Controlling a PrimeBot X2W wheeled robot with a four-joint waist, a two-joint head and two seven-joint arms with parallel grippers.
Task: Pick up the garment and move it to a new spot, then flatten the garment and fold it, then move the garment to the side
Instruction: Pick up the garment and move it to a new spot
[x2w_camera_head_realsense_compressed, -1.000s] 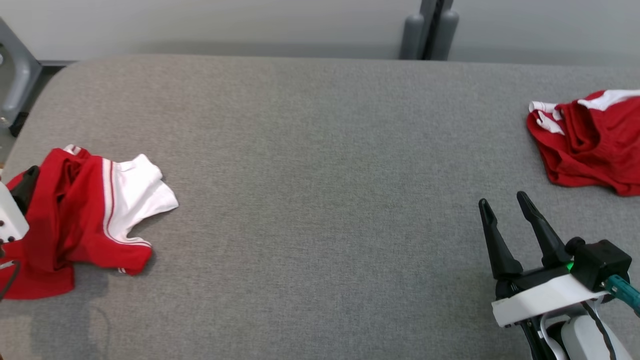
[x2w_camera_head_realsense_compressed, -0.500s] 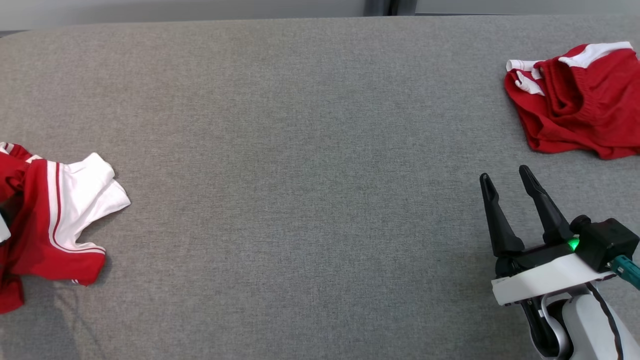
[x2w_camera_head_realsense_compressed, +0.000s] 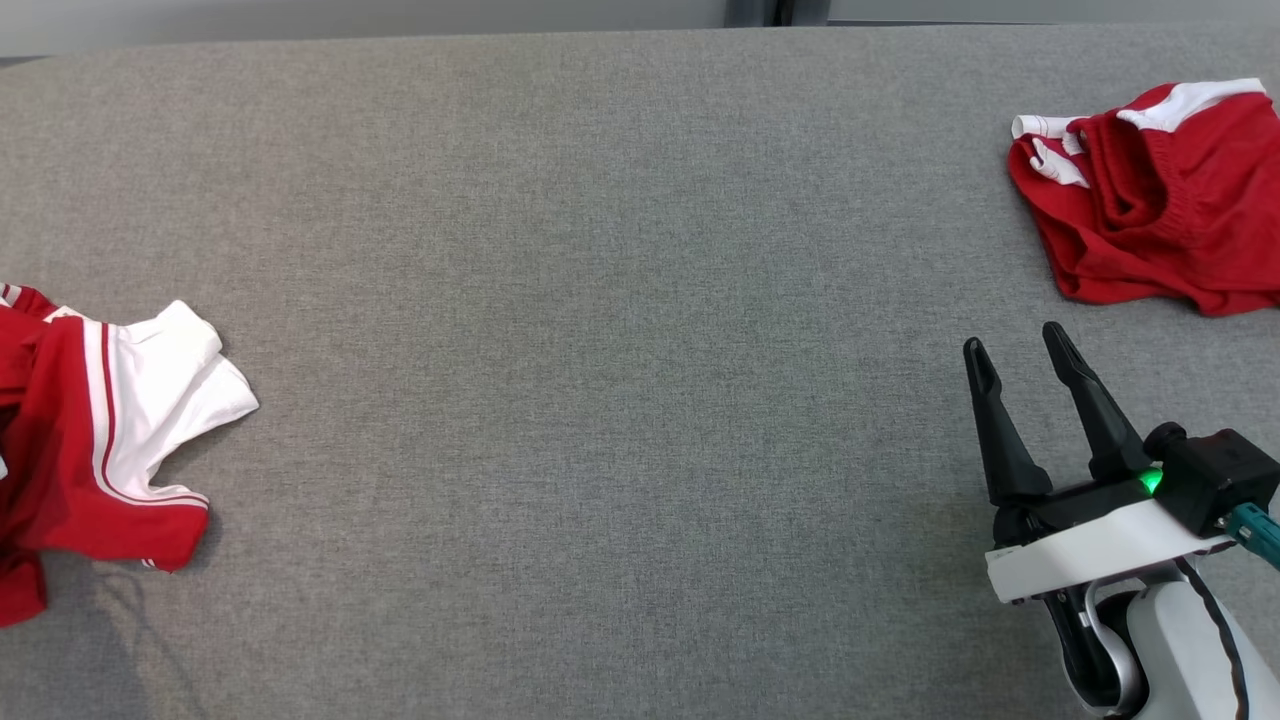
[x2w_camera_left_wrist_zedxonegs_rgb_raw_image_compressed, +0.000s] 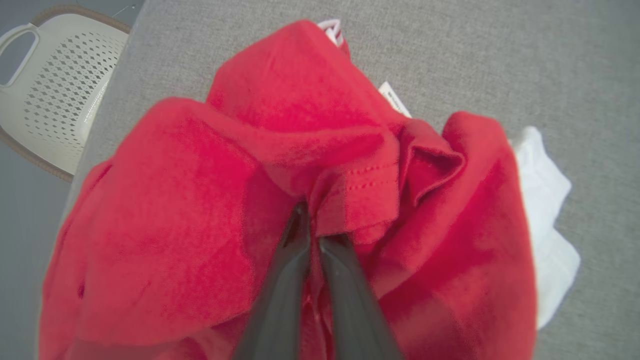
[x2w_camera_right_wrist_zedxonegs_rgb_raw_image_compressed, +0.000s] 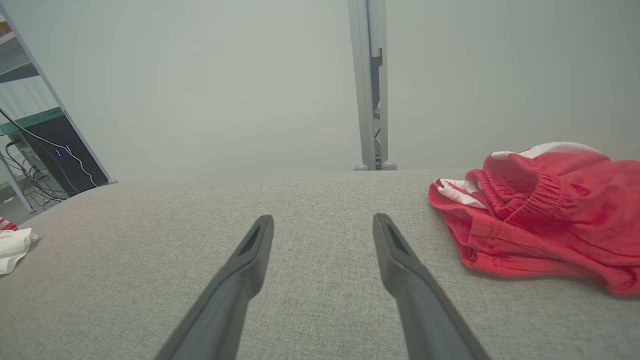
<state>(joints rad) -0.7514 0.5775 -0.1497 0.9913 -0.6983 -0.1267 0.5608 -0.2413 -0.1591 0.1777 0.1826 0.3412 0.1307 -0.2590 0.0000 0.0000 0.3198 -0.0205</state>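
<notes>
Currently red-and-white garment (x2w_camera_left_wrist_zedxonegs_rgb_raw_image_compressed: 190, 210) pinched at fold between closed jaws of left gripper (x2w_camera_left_wrist_zedxonegs_rgb_raw_image_compressed: 309, 225); right gripper (x2w_camera_head_realsense_compressed: 1012, 345) held wide apart, empty, near second red garment (x2w_camera_head_realsense_compressed: 1160, 200).

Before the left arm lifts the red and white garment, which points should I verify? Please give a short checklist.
1. Left end effector shut on a fold of the shirt: ok.
2. Grip takes one layer only: cannot tell.
3. Right end effector open, apart from any cloth: ok.
4. Middle of the table free for the shirt: ok.
5. Shorts far from the shirt, at the right side: ok.
</notes>
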